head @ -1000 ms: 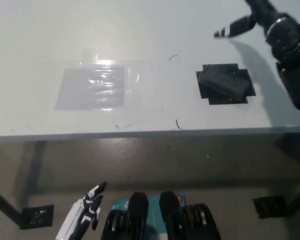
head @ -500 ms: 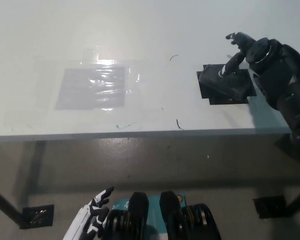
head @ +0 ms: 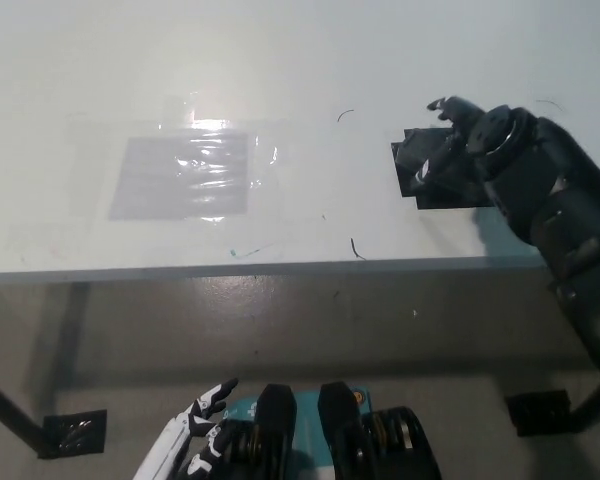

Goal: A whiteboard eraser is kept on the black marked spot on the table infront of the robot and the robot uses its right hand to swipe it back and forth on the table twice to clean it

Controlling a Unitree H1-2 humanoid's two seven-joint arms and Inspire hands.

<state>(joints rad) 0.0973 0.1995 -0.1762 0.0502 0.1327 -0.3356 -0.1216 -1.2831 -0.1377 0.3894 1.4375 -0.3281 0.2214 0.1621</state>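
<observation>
Head view: one eraser (head: 427, 162) on black mark (head: 408, 188), right hand (head: 470, 150) covering it, grip unclear; left hand (head: 195, 440) open, low.

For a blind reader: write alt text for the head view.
The robot's black right hand covers a dark whiteboard eraser on the black marked square of a pale grey table. The white left hand rests low, below the table edge.

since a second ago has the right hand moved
Yes. The black right hand has come almost straight down over the black marked spot, covering the eraser there.
</observation>
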